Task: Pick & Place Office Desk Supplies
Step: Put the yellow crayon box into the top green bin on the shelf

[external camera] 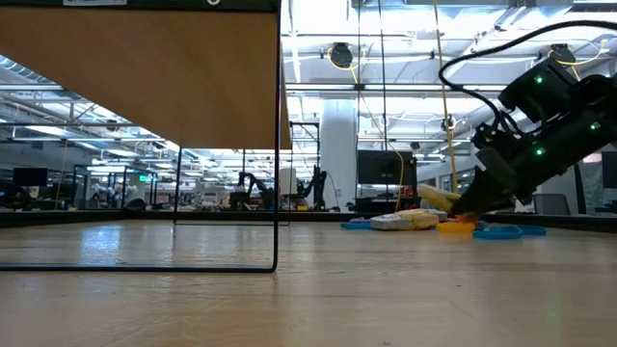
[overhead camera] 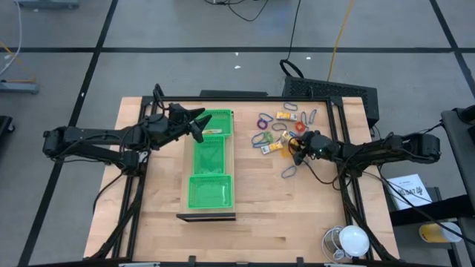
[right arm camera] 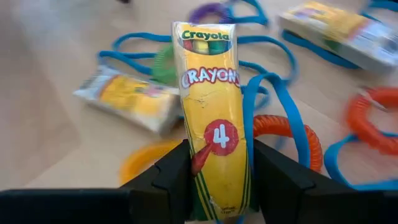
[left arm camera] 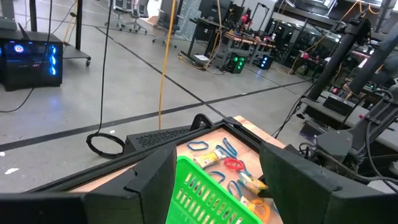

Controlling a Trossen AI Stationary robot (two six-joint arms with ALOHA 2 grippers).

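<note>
Right wrist view showed my right gripper [right arm camera: 214, 180] closed on a yellow crayon pack [right arm camera: 211, 112], one dark finger [right arm camera: 171, 180] pressed against each long side of the wrapper. The pack was labelled "Crayola Crayons" with a "4" in a red disc, and it pointed forward from between my fingers. An orange coil loop [right arm camera: 292, 134] and a blue loop [right arm camera: 280, 106] lay just beside the pack on the table [right arm camera: 56, 112]. A second yellow pack [right arm camera: 134, 99] lay flat nearby, next to a green coil [right arm camera: 163, 65]. A third yellow pack [right arm camera: 339, 34] lay farther off among more blue loops.

From the high view, my right gripper [overhead camera: 300, 145] sat at the near side of the cluster of office desk supplies [overhead camera: 278, 130], in the far right part of the table [overhead camera: 297, 215]. The cluster held loops in blue, purple, green and orange-red plus small yellow packs. One grey loop [overhead camera: 289, 171] lay apart from the cluster, toward the near edge.

The low view showed the same gripper [external camera: 477, 202] angled down to the tabletop among the supplies.

My left gripper [overhead camera: 194, 124] hovered over the far end of the row of three green trays [overhead camera: 209, 167], which ran lengthwise left of the middle of the table. Its fingers [left arm camera: 149, 180] stood open with nothing between them, and a tray's green mesh wall [left arm camera: 205, 196] showed in the gap.
</note>
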